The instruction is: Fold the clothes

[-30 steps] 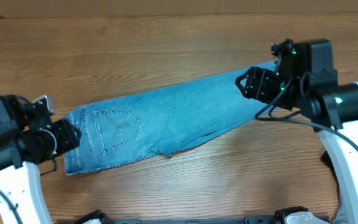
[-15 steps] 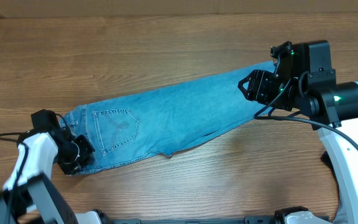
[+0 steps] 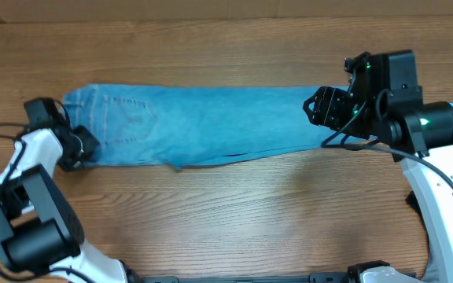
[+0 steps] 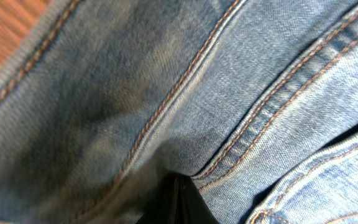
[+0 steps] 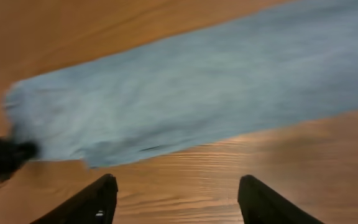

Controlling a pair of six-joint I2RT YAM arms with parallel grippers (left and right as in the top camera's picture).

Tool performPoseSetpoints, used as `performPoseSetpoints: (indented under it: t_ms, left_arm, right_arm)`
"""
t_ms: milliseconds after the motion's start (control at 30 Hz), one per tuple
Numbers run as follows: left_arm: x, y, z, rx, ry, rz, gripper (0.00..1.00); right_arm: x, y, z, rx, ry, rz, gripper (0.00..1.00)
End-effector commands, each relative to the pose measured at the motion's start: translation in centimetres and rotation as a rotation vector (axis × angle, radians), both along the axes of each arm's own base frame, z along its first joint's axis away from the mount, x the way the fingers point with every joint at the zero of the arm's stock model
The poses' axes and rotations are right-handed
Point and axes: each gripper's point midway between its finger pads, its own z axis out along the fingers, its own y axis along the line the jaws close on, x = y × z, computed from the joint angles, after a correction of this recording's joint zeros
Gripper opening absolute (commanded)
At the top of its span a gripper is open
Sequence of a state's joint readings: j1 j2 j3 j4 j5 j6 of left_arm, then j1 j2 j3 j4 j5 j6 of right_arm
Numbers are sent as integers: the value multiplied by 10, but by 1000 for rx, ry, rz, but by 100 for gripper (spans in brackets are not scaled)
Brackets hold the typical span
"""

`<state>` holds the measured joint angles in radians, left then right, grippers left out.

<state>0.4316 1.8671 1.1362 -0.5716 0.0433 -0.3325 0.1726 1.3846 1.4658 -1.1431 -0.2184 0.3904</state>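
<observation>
We see the jeans [image 3: 203, 126] stretched flat on the surface [image 3: 211, 228]. Their long axis runs left to right, with what looks like the waist at the left and the legs pointing right. The left jaws are clenched on denim at that left end, while the right jaws hang released near the leg end, grasping nothing.

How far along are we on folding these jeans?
Done: the jeans lie stretched out as one long strip across the table. In hand: the left gripper is clamped on the waist end, and the right gripper hangs open over the leg end, holding nothing. Left: all the end-to-end folding, since neither end has been brought over the other yet.
</observation>
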Motion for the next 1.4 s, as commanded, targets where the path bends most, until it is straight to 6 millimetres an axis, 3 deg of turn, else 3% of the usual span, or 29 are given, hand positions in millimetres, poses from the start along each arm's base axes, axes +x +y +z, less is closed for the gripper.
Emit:
performPoseSetpoints:
  t_ms: [0, 100, 167, 267, 367, 533, 600, 733, 967, 1133, 1267, 1367]
  left_arm:
    - [7, 56, 19, 233, 88, 11, 6]
    - [22, 83, 65, 324, 74, 29, 6]
    - [27, 98, 100, 342, 55, 58, 6]
    - [27, 104, 123, 318, 32, 77, 5]
    - [34, 88, 134, 198, -24, 43, 8]
    - [42, 41, 142, 0, -71, -105, 23]
    - [42, 23, 141, -61, -72, -156, 31]
    - [37, -2, 139, -131, -46, -209, 33]
    - [37, -21, 138, -147, -23, -267, 32]
    - [35, -27, 137, -154, -8, -282, 31]
    - [34, -30, 137, -156, 0, -303, 31]
    - [33, -31, 137, -158, 4, -305, 31]
  right_arm:
    - [15, -29, -32, -132, 73, -119, 70]
    - [26, -41, -58, -148, 142, -153, 73]
    - [41, -63, -83, -151, 194, -213, 79]
    - [57, -97, -106, -138, 230, -300, 82]
    - [66, -139, -128, -111, 259, -355, 82]
    - [73, -192, -155, -41, 248, -333, 84]
    - [74, -210, -164, -22, 236, -331, 84]
    - [71, -235, -186, 17, 243, -336, 84]
    - [66, -242, -232, 36, 326, -330, 83]
    - [66, -240, -248, 44, 347, -324, 81]
    - [66, -239, -251, 48, 352, -323, 56]
    - [68, -231, -248, 98, 339, -305, 52]
